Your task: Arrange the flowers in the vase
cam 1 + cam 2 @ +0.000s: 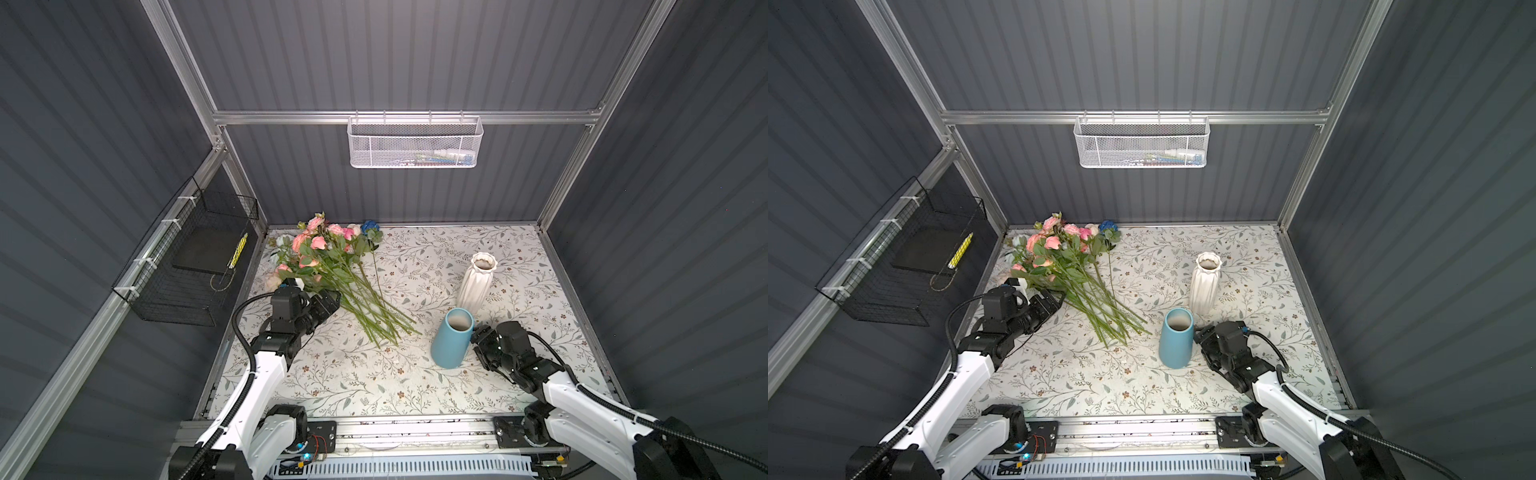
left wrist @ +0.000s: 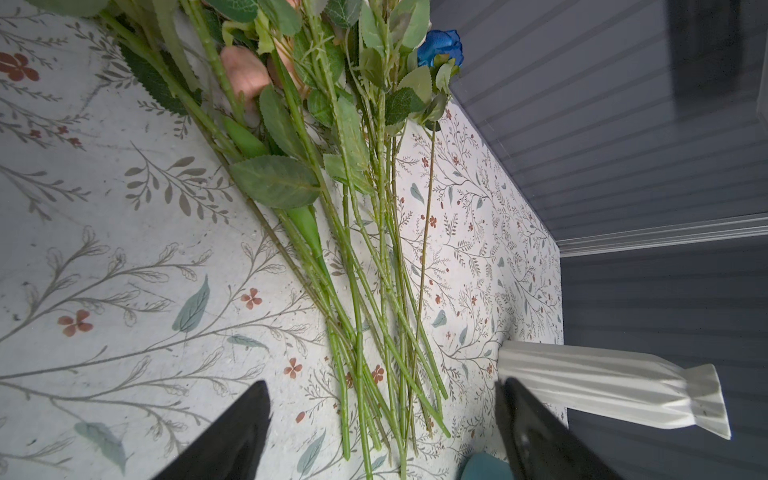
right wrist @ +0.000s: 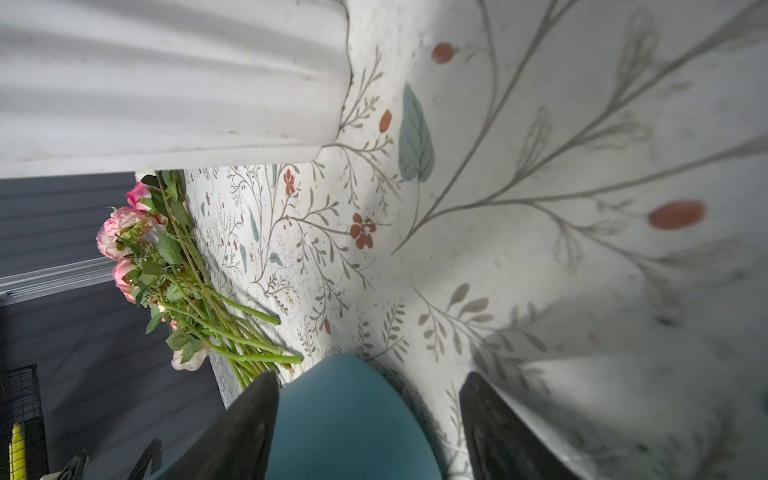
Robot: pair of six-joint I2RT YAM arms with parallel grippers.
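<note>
The table [image 1: 353, 386] with the leaf-pattern cloth carries everything. The flowers [image 1: 332, 266] lie in one heap on its far left part, with the blooms toward the back wall and the bare stem ends pointing to the middle. None is in a vase yet. The white vase [image 1: 476, 278] stands upright on the right. The blue vase [image 1: 451, 340] stands near it, closer to the front, and both look empty.

The left gripper [image 2: 382, 381] is raised at the heap, wide open and holding nothing; the stem ends lie just ahead of its fingers. The right gripper [image 3: 370, 374] is also open, with the blue vase between its fingers. One finger is close to the wall and the other shows a gap, so it has no hold yet.

I judge two risks. The stems cross each other, so one pinch may lift several or drag the heap. If the right fingers close unevenly, they may tip the blue vase or push it against the white vase.
</note>
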